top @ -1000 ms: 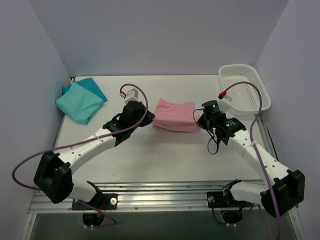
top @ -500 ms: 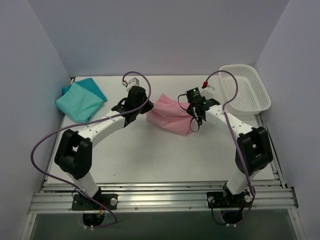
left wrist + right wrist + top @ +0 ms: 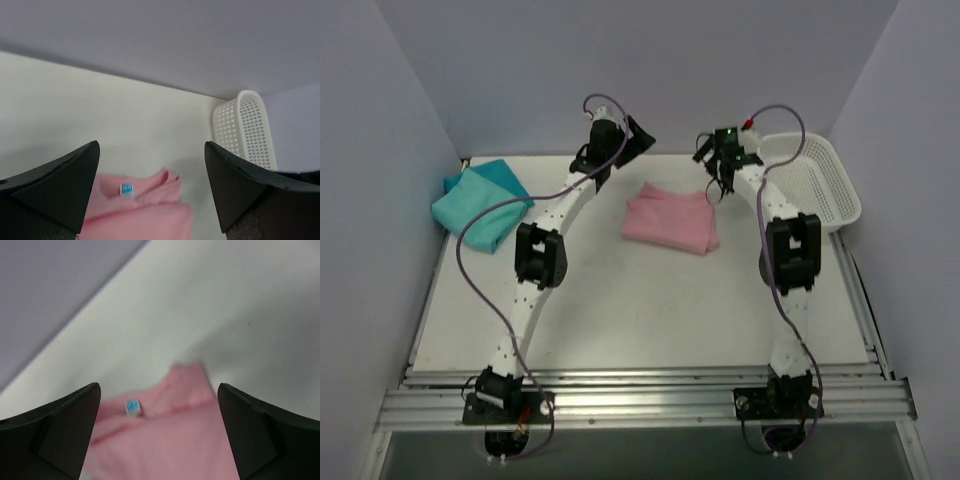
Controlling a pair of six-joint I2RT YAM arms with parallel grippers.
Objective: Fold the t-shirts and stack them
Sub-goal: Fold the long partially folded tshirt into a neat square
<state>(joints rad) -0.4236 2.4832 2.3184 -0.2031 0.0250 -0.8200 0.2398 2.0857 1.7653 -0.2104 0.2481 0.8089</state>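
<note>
Grip gone — pink t-shirt (image 3: 668, 222) free

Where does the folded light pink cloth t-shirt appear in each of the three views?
Top external: light pink cloth t-shirt, middle of the picture.
Left wrist: bottom edge, centre.
Right wrist: bottom edge, centre.
Shared landmark: its small blue label, visible in both wrist views only.
</note>
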